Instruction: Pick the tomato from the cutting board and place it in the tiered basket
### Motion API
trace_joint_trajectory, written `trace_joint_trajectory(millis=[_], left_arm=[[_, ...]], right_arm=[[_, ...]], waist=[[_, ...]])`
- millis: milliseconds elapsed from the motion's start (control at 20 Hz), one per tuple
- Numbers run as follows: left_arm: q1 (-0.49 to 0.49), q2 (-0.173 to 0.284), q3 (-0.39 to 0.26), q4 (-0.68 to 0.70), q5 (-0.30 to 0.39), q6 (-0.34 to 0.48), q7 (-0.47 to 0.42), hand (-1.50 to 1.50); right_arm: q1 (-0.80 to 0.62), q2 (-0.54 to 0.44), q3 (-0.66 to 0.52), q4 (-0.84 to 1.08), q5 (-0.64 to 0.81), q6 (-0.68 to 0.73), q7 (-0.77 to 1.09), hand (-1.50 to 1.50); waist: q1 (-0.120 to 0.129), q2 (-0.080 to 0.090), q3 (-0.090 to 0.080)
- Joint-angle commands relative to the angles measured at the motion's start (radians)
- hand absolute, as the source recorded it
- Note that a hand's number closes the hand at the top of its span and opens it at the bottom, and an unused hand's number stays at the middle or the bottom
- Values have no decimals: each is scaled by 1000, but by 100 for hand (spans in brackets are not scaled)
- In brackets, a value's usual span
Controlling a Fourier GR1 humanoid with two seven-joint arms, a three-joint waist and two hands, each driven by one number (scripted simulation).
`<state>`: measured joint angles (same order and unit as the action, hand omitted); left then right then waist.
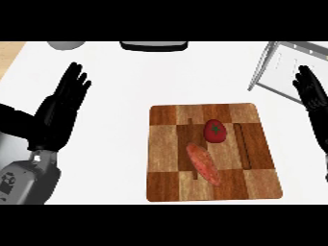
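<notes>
A red tomato [215,130] with a green stem lies near the middle of the brown checkered cutting board [170,187]. The grey wire tiered basket [283,60] stands at the counter's far right corner. My left hand [55,115] is open at the left, fingers straight and pointing away, well clear of the board. Along the right edge my right hand [321,108] is open too, its fingertips reaching over the basket's near side. Neither hand touches the tomato.
A reddish sausage [204,165] lies on the board just in front of the tomato. A grey round object [66,45] and a dark-rimmed item [154,45] sit at the counter's far edge. White counter lies between the board and my left hand.
</notes>
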<state>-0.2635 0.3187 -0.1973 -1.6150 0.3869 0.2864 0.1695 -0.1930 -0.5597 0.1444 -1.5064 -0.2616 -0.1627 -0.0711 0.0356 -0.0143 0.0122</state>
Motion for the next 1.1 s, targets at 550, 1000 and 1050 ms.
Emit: trace_joint_trajectory(millis=[550, 1000, 1050], left_arm=[[49, 7, -88, 55, -235, 87, -127, 0], [112, -36, -108, 75, -282, 125, -164, 0], [110, -34, -96, 85, -270, 115, -178, 0]], right_arm=[[-110, 297, -178, 238, -643, 489, -60, -150], [-42, -90, -267, 248, -462, 898, -136, -150], [-70, -114, -263, 224, -391, 859, -142, -150]], waist=[[-2, 29, -5], [-46, 12, -12], [-43, 13, -14]])
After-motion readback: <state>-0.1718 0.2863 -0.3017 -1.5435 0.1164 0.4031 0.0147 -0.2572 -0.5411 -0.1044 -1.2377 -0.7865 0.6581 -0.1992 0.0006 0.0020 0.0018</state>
